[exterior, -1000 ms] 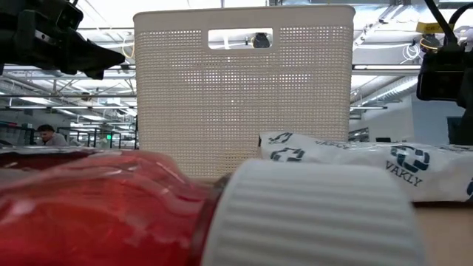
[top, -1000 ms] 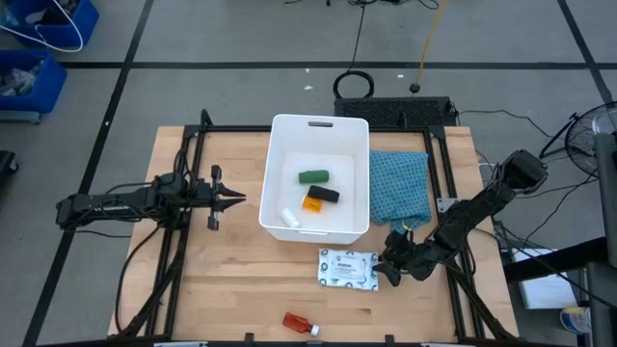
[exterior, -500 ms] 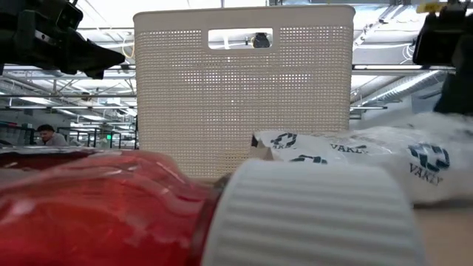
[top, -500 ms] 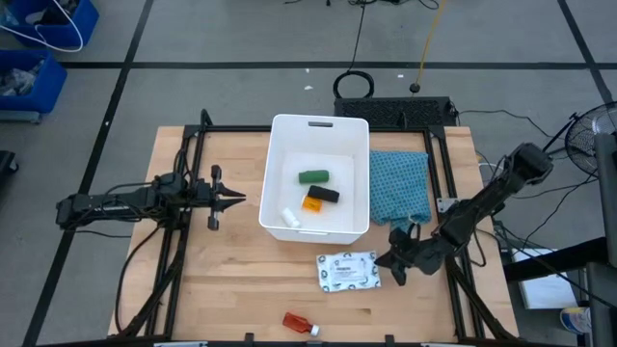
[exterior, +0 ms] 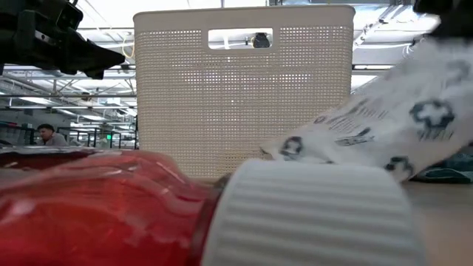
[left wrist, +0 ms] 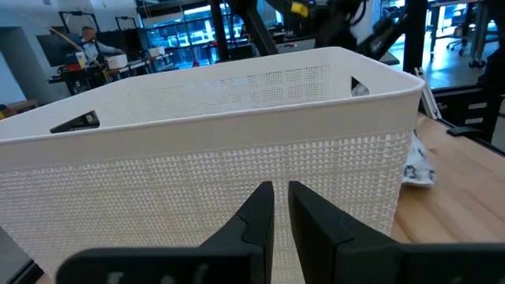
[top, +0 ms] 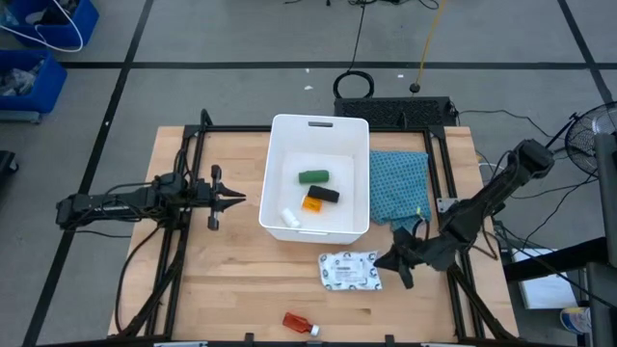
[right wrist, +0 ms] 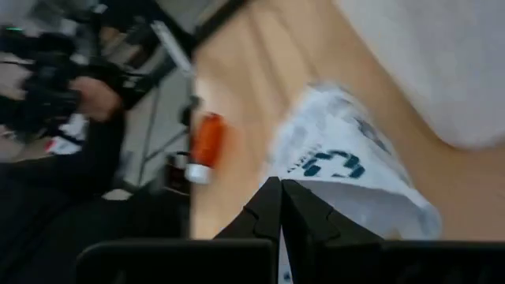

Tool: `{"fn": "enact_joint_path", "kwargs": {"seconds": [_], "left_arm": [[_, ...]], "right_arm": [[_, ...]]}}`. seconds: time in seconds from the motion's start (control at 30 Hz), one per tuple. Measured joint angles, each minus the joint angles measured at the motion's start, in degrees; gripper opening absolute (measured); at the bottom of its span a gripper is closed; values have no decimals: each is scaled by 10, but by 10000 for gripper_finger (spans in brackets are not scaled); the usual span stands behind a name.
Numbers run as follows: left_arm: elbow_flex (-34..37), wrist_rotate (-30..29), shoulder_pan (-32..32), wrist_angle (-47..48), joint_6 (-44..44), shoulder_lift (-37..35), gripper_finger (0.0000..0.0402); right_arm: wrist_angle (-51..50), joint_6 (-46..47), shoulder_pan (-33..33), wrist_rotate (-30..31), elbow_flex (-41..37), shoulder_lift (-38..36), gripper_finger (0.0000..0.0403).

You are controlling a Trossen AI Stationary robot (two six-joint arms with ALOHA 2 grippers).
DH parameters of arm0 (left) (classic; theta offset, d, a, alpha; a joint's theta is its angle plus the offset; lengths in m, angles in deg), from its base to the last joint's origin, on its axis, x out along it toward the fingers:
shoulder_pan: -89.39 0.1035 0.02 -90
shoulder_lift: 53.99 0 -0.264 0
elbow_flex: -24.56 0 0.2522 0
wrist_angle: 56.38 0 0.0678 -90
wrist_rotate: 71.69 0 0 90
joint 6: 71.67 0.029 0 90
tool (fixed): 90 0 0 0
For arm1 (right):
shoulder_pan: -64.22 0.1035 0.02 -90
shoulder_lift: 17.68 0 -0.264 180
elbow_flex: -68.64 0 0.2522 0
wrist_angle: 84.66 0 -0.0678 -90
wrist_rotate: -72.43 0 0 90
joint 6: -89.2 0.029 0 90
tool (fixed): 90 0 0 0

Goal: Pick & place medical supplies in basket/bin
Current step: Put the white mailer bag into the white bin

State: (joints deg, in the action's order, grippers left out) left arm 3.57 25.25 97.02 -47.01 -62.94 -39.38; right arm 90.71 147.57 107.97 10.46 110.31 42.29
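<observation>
The white bin stands mid-table and holds a green oblong, a black oblong, an orange block and a small white cylinder. In front of the bin lies the flat white printed packet, with my right gripper shut on its right end. The red bottle with a white cap lies on its side near the front edge. My left gripper hovers left of the bin, slightly open and empty. My right gripper pinches the packet's right end between its two fingers, coming from the table's right and slanting down. The packet sits tilted: its held end is raised and its left end rests low by the table.
A teal-blue cloth lies flat to the right of the bin. Black frame rails run along the table's left and right sides. Bare wood lies between the packet and the red bottle.
My right gripper has risen with the packet's right end. That end has lifted off the table and the packet now slopes up to the right, while its left end stays low. The left arm has kept still.
</observation>
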Motion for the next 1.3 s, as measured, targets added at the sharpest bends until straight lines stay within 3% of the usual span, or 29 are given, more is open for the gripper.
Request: {"fn": "enact_joint_path", "kwargs": {"seconds": [0.3, 0.53, 0.87, 1.13, 1.3], "left_arm": [[0, 0, 0, 1, -3, 0, 47], [0, 0, 0, 3, -3, 0, 47], [0, 0, 0, 4, -3, 0, 47], [0, 0, 0, 4, -3, 0, 47], [0, 0, 0, 4, -4, 0, 47]], "right_arm": [[-73, -103, 22, 4, 130, -14, 0], [-161, -110, 29, 22, 180, -14, 0], [-295, -21, 41, -73, 180, -13, 8], [-356, -17, 39, -73, 174, -14, 49], [-359, 105, 51, -149, 163, -12, 79]]}}
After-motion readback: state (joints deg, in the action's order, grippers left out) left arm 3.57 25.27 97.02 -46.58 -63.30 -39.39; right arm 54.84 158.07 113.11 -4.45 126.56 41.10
